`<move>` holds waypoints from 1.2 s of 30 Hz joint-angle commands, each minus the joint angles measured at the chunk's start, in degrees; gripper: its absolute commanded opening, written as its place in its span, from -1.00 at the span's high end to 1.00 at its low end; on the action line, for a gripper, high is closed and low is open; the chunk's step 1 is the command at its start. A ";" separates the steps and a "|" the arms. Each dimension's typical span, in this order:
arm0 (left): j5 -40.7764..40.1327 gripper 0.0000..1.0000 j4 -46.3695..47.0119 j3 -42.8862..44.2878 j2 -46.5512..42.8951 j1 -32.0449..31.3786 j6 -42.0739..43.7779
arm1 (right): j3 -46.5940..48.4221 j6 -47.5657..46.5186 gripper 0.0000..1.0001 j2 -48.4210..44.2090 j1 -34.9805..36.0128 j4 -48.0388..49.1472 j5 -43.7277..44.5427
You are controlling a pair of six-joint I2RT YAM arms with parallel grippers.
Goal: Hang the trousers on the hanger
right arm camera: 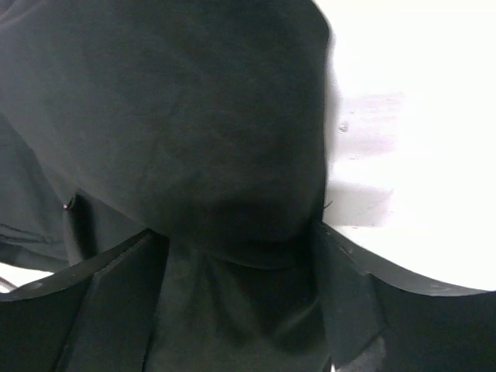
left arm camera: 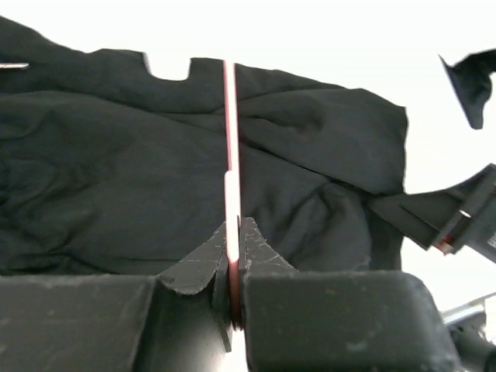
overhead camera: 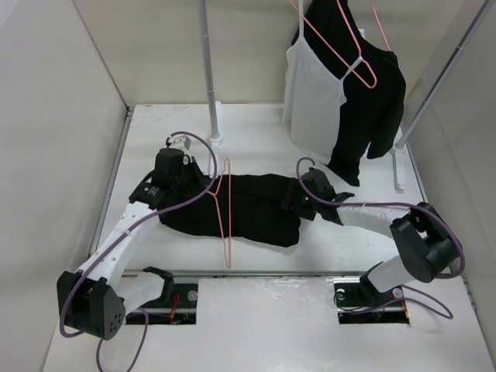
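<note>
The black trousers (overhead camera: pixel 256 209) lie folded across the middle of the table. The pink wire hanger (overhead camera: pixel 227 232) lies over their left part, running front to back. My left gripper (overhead camera: pixel 201 186) is at the trousers' left end. In the left wrist view its jaws (left arm camera: pixel 232 256) are shut on the hanger's wire (left arm camera: pixel 229 139), with the trousers (left arm camera: pixel 116 170) beneath. My right gripper (overhead camera: pixel 294 203) is at the trousers' right end. In the right wrist view it (right arm camera: pixel 232 294) is wide open, with trouser fabric (right arm camera: pixel 194 116) between its fingers (right arm camera: pixel 345 294).
A rack pole (overhead camera: pixel 208 70) stands at the back centre and a slanted one (overhead camera: pixel 438 77) at the right, its foot (overhead camera: pixel 398 167) on the table. A white camisole (overhead camera: pixel 314 101) on a second pink hanger (overhead camera: pixel 353 58) and a black top (overhead camera: pixel 376 108) hang at the back right. White walls enclose the table.
</note>
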 commanded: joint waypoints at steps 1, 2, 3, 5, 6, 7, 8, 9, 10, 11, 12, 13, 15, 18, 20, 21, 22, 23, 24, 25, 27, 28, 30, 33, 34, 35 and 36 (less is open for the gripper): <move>5.36 1.00 0.75 5.54 0.23 -2.27 -0.55 | 1.10 -0.22 -0.61 0.68 0.97 1.04 -0.07; 5.98 1.00 0.75 6.87 0.92 -3.76 -0.55 | 1.79 -0.23 -0.66 -0.10 0.98 -1.84 1.59; 5.99 1.00 0.23 8.10 0.93 -4.56 -0.55 | 2.84 -0.23 -0.76 -0.72 0.98 -3.78 2.56; 5.99 1.00 -0.56 10.91 1.54 -6.31 -0.55 | 4.60 -1.54 -0.85 -3.87 0.98 -10.09 5.89; 6.51 1.00 -1.09 11.62 1.54 -6.32 -0.55 | 5.13 -1.55 -0.85 -3.89 1.50 -12.04 7.04; 6.51 1.00 -1.09 12.24 1.54 -7.02 -0.55 | 5.66 -2.07 -0.88 -5.89 1.51 -13.71 8.01; 6.51 1.00 -1.09 13.37 1.54 -7.03 -1.25 | 5.67 -2.07 -0.88 -6.87 1.51 -15.12 8.80; 6.51 1.00 -1.62 13.91 1.54 -7.55 -1.95 | 6.36 -2.77 -0.91 -7.83 1.51 -17.23 9.33; 7.12 1.00 -1.62 13.91 1.54 -7.55 -1.96 | 6.98 -2.78 -0.91 -8.63 1.51 -18.03 9.34; 7.13 1.00 -1.62 13.91 1.54 -8.08 -1.96 | 6.99 -3.30 -0.93 -9.33 1.51 -18.04 9.34; 5.21 1.00 -2.41 13.91 1.54 -8.08 -2.48 | 6.99 -3.30 -0.93 -9.95 0.81 -18.04 8.82; 4.32 1.00 -2.41 13.30 1.54 -8.08 -3.10 | 6.29 -3.30 -0.93 -9.95 0.80 -17.17 7.94; 3.61 1.00 -1.80 10.24 2.16 -8.08 -3.10 | 5.41 -3.30 -0.93 -9.26 0.10 -15.24 6.01; 0.63 1.00 -0.92 7.07 2.16 -8.08 -5.73 | 4.00 -3.30 -0.93 -7.24 -1.39 -10.67 3.02; -1.48 1.00 0.57 4.17 2.16 -8.08 -6.52 | 4.00 -3.30 -0.90 -5.31 -2.01 -7.59 0.73; -1.48 1.00 1.36 3.11 2.16 -8.08 -7.05 | 4.00 -3.30 -0.85 -2.86 -2.88 -6.88 0.12; -1.48 1.00 2.06 1.36 2.16 -8.08 -7.06 | 4.00 -3.30 -0.79 -1.44 -2.89 -6.09 0.11; -2.62 1.00 3.29 0.74 2.16 -8.08 -7.06 | 4.52 -3.30 -0.71 -0.12 -2.89 -4.69 -1.37; -3.24 1.00 3.30 0.12 2.16 -8.08 -7.06 | 5.40 -4.00 -0.49 1.19 -2.89 -4.07 -2.25; -3.76 1.00 3.82 0.11 2.16 -8.08 -6.28 | 5.93 -4.62 -0.36 3.47 -2.89 -3.45 -3.05; -4.82 1.00 3.83 -0.50 2.16 -8.08 -5.74 | 7.07 -4.62 -0.07 4.72 -1.66 -2.84 -3.58; -4.82 1.00 3.83 -1.11 2.16 -8.08 -4.87 | 7.07 -5.23 0.02 4.72 -0.79 -1.79 -4.10; -5.35 1.00 3.83 -1.12 2.16 -8.08 -4.25 | 7.07 -5.24 0.23 4.72 -0.78 -0.39 -5.33; -6.66 1.00 4.44 -2.52 1.55 -8.08 -3.11 | 7.60 -5.85 0.71 1.92 0.45 1.29 -7.26; -6.67 1.00 4.44 -3.04 1.54 -8.08 -2.41 | 9.17 -5.85 1.00 1.04 1.06 1.82 -7.79; -6.67 1.00 4.44 -3.05 1.54 -8.08 -2.40 | 10.40 -6.98 1.00 -0.79 2.20 1.83 -7.80; -6.67 1.00 4.44 -3.05 1.54 -8.08 -1.70 | 11.81 -7.69 1.00 -1.34 3.60 1.83 -7.10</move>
